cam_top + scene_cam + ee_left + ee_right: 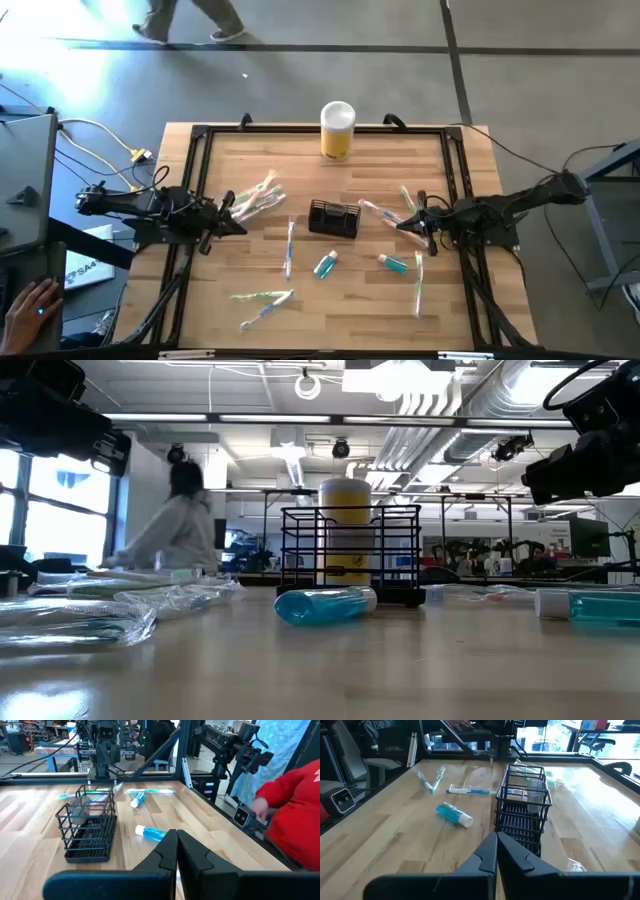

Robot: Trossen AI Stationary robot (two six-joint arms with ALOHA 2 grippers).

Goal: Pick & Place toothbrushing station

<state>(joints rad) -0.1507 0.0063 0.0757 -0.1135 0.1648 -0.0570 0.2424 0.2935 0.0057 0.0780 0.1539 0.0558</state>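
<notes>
High view: the toothbrushing station (333, 218) stands upright at the table (470, 310) centre, between the left end effector (238, 222) and right end effector (402, 226). Low view: the station holds a clear cup. Wrist views: both end effectors' fingers are fully closed, holding nothing.

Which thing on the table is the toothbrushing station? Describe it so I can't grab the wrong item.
Start at the wooden table and find the tall yellow cylinder at its far edge. Nearer the middle, in front of it, sits the toothbrushing station: a low black wire-mesh box, the only dark, cage-like thing among pale toothbrushes and small blue tubes.
</notes>
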